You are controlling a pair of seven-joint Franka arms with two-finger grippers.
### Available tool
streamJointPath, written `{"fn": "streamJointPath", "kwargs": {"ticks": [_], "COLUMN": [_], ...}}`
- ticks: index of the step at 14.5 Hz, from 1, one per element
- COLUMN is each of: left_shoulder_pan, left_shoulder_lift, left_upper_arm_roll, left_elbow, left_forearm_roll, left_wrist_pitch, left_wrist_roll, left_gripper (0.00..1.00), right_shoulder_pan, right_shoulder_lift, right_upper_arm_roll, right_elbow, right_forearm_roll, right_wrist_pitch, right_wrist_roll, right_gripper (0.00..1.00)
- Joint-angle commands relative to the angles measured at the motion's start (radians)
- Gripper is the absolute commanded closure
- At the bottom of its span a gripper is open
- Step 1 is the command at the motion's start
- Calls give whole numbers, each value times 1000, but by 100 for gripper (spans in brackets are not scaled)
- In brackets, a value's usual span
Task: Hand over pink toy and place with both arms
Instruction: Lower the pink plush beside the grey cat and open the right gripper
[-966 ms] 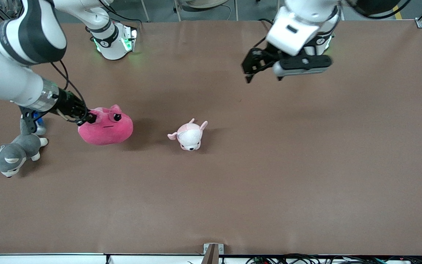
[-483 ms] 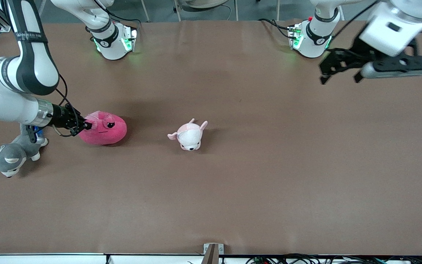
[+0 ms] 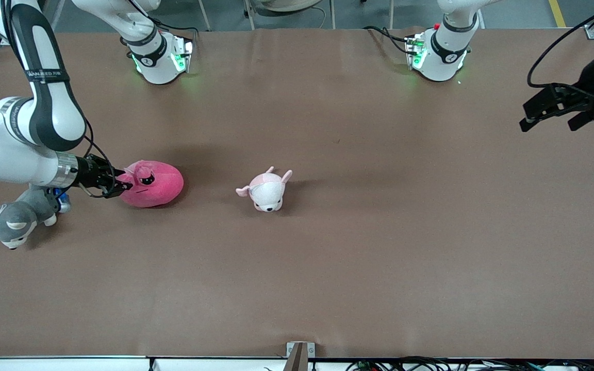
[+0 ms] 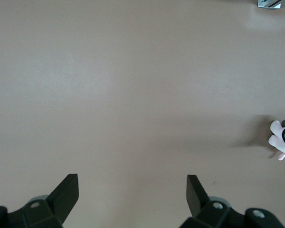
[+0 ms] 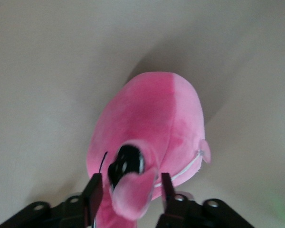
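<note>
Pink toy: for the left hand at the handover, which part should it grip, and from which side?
Probably the rounded bare end of the pink toy, coming from the left arm's end of the table. The right hand is opening around a flap at its face end. The left hand is open over the table's left-arm end.

The right pincer (image 5: 129,190) sits at six o'clock, its two black fingers (image 5: 93,194) opening around a lighter pink flap of the pink toy (image 5: 152,123). The toy's rounded hot-pink body stretches toward twelve o'clock over the pale counter (image 5: 42,61), one black eye showing between the fingers.
</note>
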Motion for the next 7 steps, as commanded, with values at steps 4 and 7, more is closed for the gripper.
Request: {"fn": "streamJointPath", "kwargs": {"ticks": [4,7], "left_shoulder_pan": [6,15], "left_shoulder_lift": [1,2], "left_upper_arm_roll": [-17,-14], "left_elbow": [-3,-1], "left_forearm_roll": [13,15], "left_wrist_pitch": [-9,-6], "left_wrist_roll": [10,10], "left_gripper": [0,0], "right_shoulder_pan": [-27,-30], "right_shoulder_lift": [-13,-13], "right_upper_arm_roll": [13,13], "right_elbow": [223,338], "right_forearm_roll": [-178,-273], "right_wrist_pitch": [-157,-231], "right_wrist_roll": [-238,-450], "right_gripper": [0,0]}}
